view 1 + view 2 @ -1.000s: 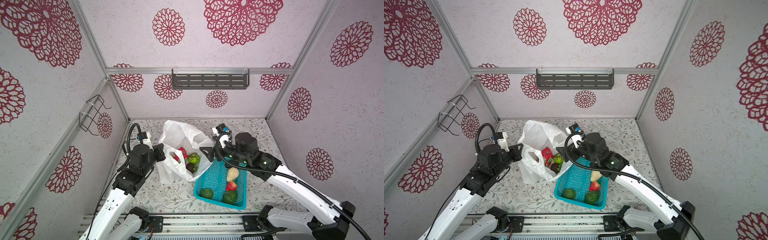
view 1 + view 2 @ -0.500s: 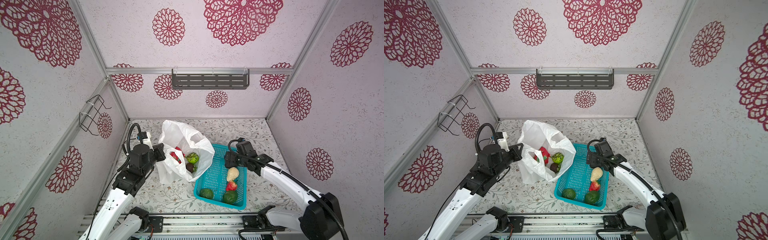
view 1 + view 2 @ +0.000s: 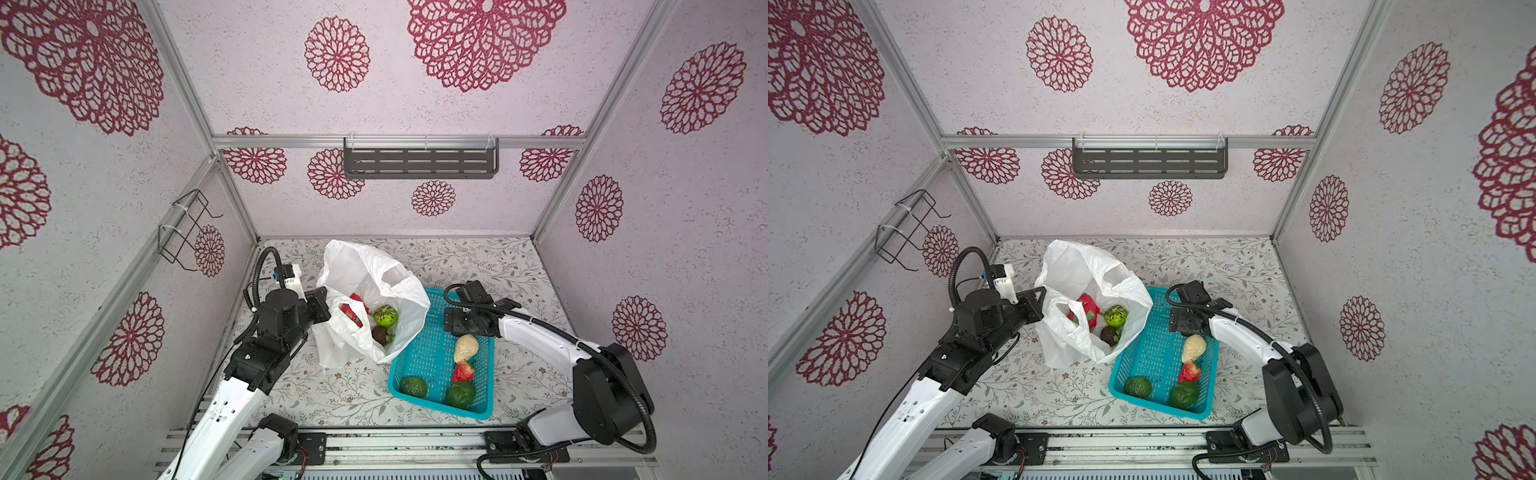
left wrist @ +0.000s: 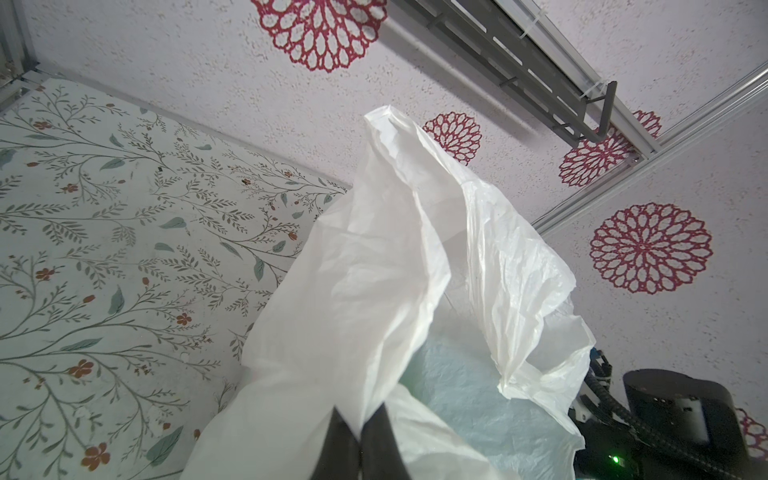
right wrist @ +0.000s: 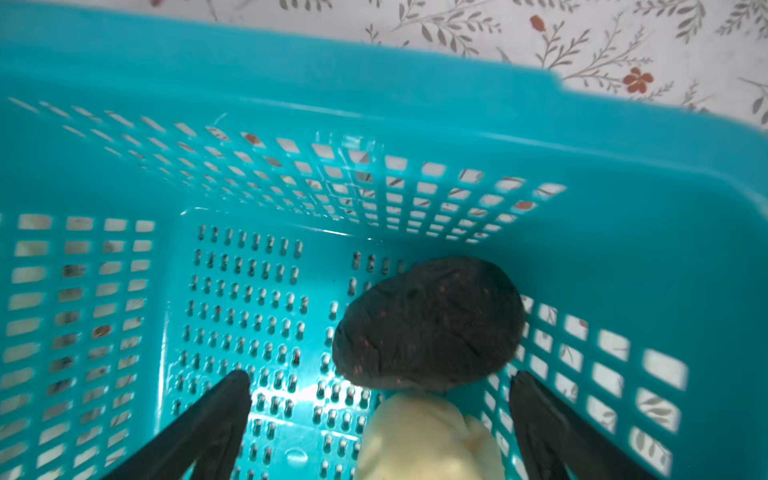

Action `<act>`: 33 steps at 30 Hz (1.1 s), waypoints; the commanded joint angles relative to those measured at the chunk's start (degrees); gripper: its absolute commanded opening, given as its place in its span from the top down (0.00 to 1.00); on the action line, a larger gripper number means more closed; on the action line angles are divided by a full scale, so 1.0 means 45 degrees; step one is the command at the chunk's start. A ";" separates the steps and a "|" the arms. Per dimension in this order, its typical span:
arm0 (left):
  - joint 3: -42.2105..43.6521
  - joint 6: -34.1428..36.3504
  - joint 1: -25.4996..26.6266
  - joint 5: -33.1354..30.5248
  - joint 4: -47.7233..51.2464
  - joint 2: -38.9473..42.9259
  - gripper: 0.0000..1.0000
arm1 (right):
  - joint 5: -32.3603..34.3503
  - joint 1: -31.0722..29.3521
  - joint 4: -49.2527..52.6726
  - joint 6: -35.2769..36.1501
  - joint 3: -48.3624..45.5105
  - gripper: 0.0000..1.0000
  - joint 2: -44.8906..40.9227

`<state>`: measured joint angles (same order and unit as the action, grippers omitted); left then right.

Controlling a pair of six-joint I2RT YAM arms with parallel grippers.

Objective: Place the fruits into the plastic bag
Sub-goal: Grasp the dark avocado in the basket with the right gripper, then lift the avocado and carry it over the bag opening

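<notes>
The flowered worktop point(image 3: 340, 395) lies inside a booth of pale walls stamped with red rosettes. On the left, the left claw point(image 4: 360, 436) is pressed together on a fold of the white bag point(image 3: 365, 274), pinching its rim so the mouth stands open away from that claw. A pink-red fruit point(image 3: 353, 311), a bumpy green one point(image 3: 385, 316) and a black one point(image 3: 380, 334) already lie inside.

The teal basket point(image 3: 440, 409) touches the bag's far side. The right claw point(image 5: 380, 395) hangs low in it, spread wide, with a blackish fruit beside the beige pear point(image 3: 465, 348) under its fingers but not gripped. The strawberry point(image 3: 463, 371) lies just past the pear, and two dark green fruits point(image 3: 413, 386) sit farther from the claw.

The step looks like picking the blackish fruit. The claw should sink until its fingers straddle the thickest part and close on the blackish fruit alone, without nudging the strawberry or catching the basket wall beside one finger. Then it should lift straight above the rim before crossing. The left claw's pinch should hold the mouth wide.
</notes>
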<state>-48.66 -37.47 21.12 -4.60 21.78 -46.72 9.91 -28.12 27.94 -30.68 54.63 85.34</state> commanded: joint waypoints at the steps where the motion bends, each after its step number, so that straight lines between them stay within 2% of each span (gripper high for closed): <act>1: 0.0092 0.0235 0.0077 -0.0149 -0.0095 0.0226 1.00 | 0.0778 0.0008 0.0416 -0.0210 0.0395 0.01 0.0539; 10: 0.0079 0.0237 0.0072 -0.0226 -0.0063 0.0196 1.00 | 0.0295 -0.0242 -0.0404 0.0483 0.0519 0.02 0.1775; 13: 0.0045 0.0193 0.0071 -0.0259 -0.0022 0.0169 1.00 | 0.0128 -0.0342 -0.0638 0.0644 0.0476 0.07 0.1859; 16: 0.0016 0.0188 0.0075 -0.0248 -0.0020 0.0162 1.00 | -0.0153 -0.0351 -0.0915 0.0761 0.0428 0.16 0.1933; 19: -0.0006 0.0165 0.0076 -0.0238 -0.0029 0.0118 1.00 | -0.0521 -0.0348 -0.1233 0.0838 0.0397 0.31 0.2057; 21: -0.0025 0.0134 0.0073 -0.0204 -0.0004 0.0089 1.00 | -0.0709 -0.0339 -0.1256 0.0887 0.0475 0.45 0.2215; 24: -0.0045 0.0117 0.0073 -0.0200 0.0052 0.0087 1.00 | -0.0833 -0.0350 -0.1490 0.0953 0.0349 0.58 0.2051; 29: -0.0045 0.0134 0.0072 -0.0242 0.0077 0.0090 1.00 | -0.1075 -0.0365 -0.2386 0.0950 -0.0314 0.72 0.0586; 33: -0.0065 0.0145 0.0090 -0.0214 -0.0009 -0.0040 1.00 | -0.1166 -0.0431 -0.3188 0.0898 -0.0586 0.74 -0.1332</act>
<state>-48.66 -37.50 21.12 -5.15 22.20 -46.52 5.28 -29.61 18.09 -26.76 51.24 86.65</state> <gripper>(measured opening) 0.042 0.509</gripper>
